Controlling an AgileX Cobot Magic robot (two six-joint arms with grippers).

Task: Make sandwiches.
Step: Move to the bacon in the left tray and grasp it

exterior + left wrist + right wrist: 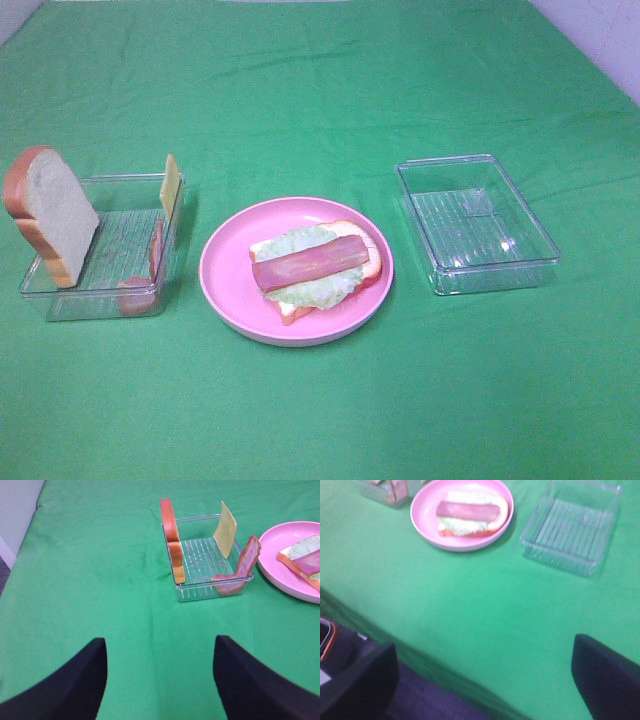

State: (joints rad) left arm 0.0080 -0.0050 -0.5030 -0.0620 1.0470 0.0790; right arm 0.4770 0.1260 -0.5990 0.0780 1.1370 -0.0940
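Straight ahead of left gripper (159,647), jaws open, empty: cheese square (226,528) upright in clear tray (195,593), near bacon strip (245,560). Right gripper (484,647) wide open, farther off.

Gaps between plate (225,290), left tray (125,240), right tray (495,266); upright bread (55,215) crowds left tray.

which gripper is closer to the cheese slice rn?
Left. The left gripper has the cheese slice just ahead; the right gripper hangs back at the table edge, past the plate.
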